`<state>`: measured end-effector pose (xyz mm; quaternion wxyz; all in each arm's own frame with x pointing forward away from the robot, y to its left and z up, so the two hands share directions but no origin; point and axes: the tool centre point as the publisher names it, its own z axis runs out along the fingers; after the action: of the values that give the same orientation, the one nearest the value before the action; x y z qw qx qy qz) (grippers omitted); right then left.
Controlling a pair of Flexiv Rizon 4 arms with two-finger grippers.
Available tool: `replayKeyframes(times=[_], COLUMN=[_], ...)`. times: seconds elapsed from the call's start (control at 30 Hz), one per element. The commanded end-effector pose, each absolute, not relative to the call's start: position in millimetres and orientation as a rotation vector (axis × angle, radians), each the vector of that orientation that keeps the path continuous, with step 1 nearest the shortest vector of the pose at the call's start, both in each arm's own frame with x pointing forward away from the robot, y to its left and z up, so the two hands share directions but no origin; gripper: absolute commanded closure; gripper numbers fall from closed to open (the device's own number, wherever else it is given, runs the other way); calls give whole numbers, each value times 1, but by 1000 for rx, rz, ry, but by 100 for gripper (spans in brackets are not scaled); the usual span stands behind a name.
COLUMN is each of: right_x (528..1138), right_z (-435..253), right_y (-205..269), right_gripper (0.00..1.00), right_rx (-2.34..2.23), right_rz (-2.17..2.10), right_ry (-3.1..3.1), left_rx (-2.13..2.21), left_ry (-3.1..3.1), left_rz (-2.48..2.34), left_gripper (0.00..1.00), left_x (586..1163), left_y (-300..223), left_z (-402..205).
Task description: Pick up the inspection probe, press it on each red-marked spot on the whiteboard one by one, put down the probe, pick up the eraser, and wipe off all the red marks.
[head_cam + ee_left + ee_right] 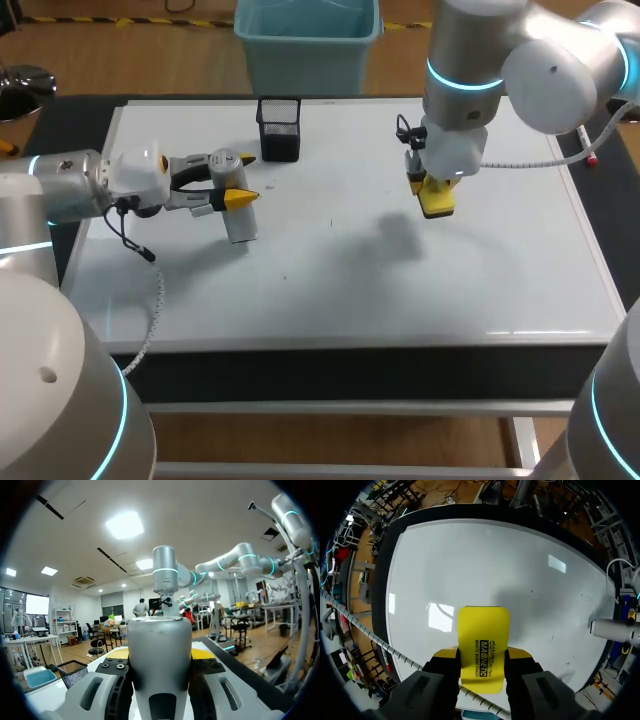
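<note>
The silver inspection probe (243, 225) hangs upright with its lower end well above the whiteboard (350, 290), at the left. My left gripper (237, 190) is shut on it from the side; the left wrist view shows the probe (160, 635) filling the gap between the fingers. The yellow eraser (437, 205) hangs above the board's right middle, my right gripper (436, 190) shut on it. In the right wrist view the eraser (484, 630) points down at the board (495, 565), and the probe (612, 629) is far off. No red marks show on the board.
A black mesh pen holder (279, 128) stands at the back of the board, just behind the probe. A red-tipped marker (590, 155) lies on the dark table edge at the right. White coiled cables trail from both wrists.
</note>
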<state>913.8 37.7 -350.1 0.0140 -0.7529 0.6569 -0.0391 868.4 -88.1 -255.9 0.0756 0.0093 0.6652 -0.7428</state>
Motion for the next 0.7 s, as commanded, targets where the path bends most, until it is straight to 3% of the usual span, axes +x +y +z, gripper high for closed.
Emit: replayKeyframes(times=[0.03, 0.7], right_x=[937, 1024], right_z=[-358, -383], right_y=[49, 82], right_gripper=[100, 100], right_rx=[-2347, -2374], right_rz=[-134, -40], right_ry=[2053, 2051], left_rx=[27, 27], left_ry=[1993, 1993], left_rz=[-2225, -2225], left_gripper=[100, 100], left_x=[868, 868], left_y=[-88, -88], left_z=[-255, -255])
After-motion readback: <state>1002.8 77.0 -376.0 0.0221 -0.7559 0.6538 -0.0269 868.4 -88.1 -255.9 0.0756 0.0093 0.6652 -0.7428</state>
